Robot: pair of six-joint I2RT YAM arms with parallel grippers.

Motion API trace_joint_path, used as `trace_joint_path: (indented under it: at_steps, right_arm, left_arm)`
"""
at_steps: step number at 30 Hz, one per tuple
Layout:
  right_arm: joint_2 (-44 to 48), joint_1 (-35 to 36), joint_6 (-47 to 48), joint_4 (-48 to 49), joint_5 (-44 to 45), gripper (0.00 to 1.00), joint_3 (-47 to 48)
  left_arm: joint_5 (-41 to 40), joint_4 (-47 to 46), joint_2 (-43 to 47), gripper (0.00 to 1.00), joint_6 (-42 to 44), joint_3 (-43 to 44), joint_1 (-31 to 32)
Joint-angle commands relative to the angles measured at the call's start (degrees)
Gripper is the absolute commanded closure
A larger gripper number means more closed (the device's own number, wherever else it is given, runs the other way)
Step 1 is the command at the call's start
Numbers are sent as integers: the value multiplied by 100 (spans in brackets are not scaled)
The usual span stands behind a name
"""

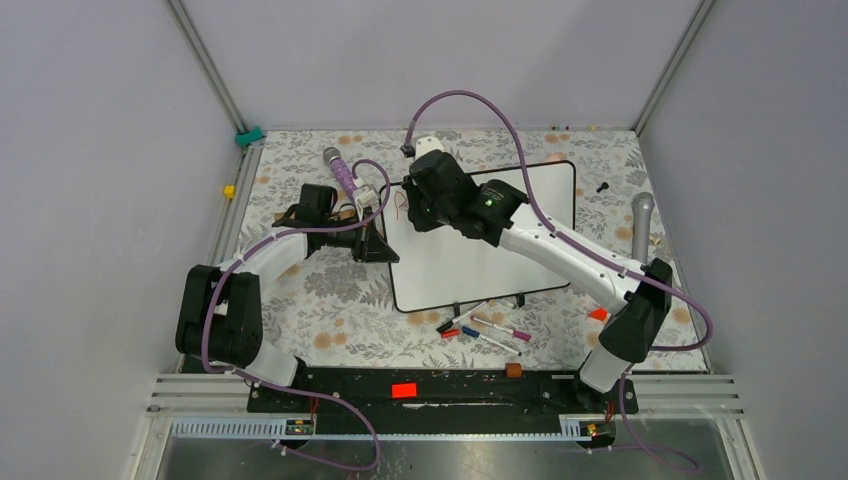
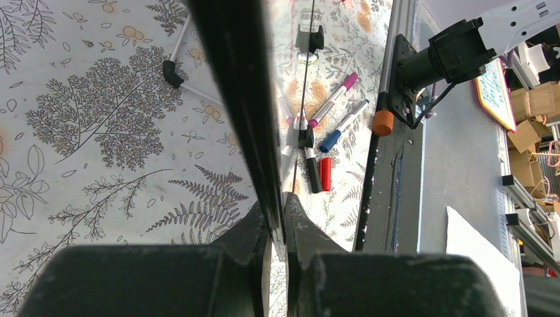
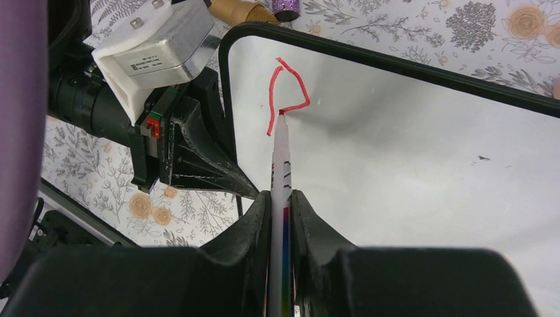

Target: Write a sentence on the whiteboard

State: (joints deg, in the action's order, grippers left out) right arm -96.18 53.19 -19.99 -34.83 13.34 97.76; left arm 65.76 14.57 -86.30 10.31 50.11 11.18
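The whiteboard (image 1: 470, 260) lies at the middle of the floral bench (image 1: 330, 290), tilted a little counter-clockwise. The left fingers (image 1: 377, 243) are clamped together on its black rim (image 2: 231, 99) at the board's 9 o'clock edge. The right fingers (image 3: 280, 198) are closed on a white marker (image 3: 280, 155), whose red tip touches the glossy surface (image 3: 429, 145) near the 10 o'clock corner. Of the sentence (image 3: 290, 86) only one red looped stroke shows there, with the tip at the loop's lower end. Loose markers (image 1: 490, 330) lie on the bench at 6 o'clock from the board, with a red cap (image 2: 325, 173) among them.
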Motion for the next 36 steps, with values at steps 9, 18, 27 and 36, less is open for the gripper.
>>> trace_joint_path:
  at_steps: [9,18,27,36]
  right_arm:
    - [-205,-68,-34,85,-107,100,259]
    - [-93,-72,56,-174,260,100,90]
    - [189,-72,14,-239,395,100,-361]
    - [268,-81,13,-236,268,100,-320]
  left_arm:
    - [-408,-88,206,100,649,-71,60]
    - [-415,-86,193,100,632,-62,58]
    - [-430,-56,140,100,623,-14,59]
    - [-432,-45,122,100,617,-1,59]
